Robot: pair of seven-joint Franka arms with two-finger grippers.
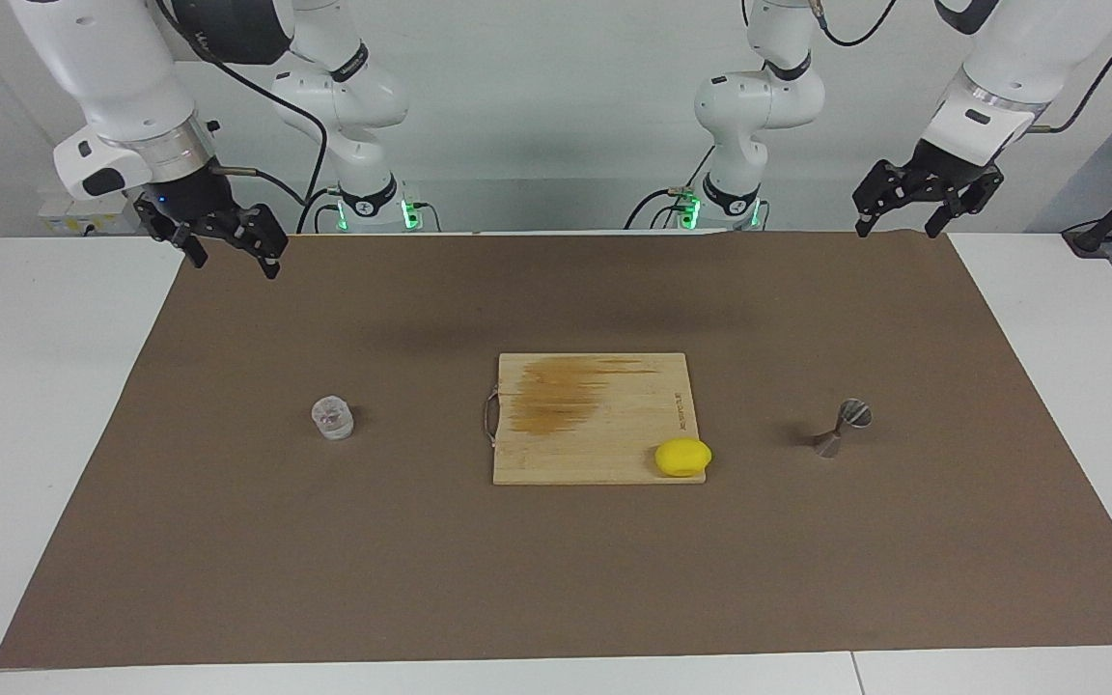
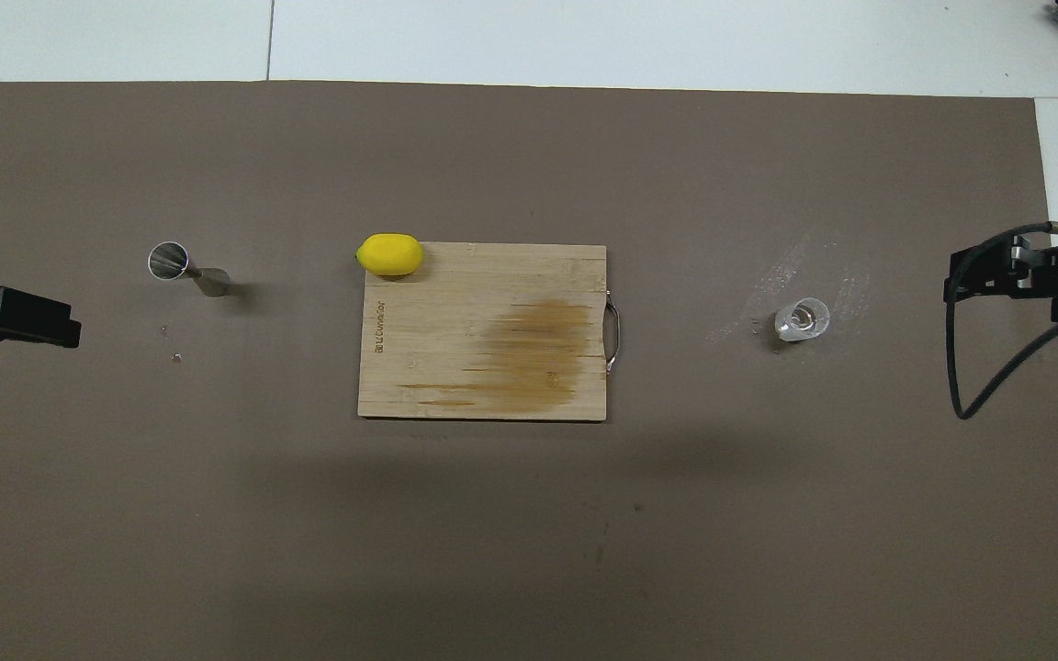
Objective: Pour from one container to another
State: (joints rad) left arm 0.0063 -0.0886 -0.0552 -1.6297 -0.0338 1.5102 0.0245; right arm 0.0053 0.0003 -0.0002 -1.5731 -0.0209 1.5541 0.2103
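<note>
The clear glass tumbler [image 1: 332, 418] stands upright on the brown mat toward the right arm's end of the table; it also shows in the overhead view [image 2: 802, 319]. The steel hourglass jigger [image 1: 843, 428] stands upright toward the left arm's end, also seen from overhead [image 2: 187, 269]. My right gripper [image 1: 233, 263] hangs open and empty in the air over the mat's right side. My left gripper [image 1: 899, 230] hangs open and empty over the mat's left side. Both arms wait, well apart from both containers.
A wooden cutting board [image 1: 566, 458] with a dark stain lies in the middle of the mat [image 1: 556, 579], between the two containers. A yellow lemon [image 1: 682, 457] sits on the board's corner, on the side toward the jigger and farther from the robots.
</note>
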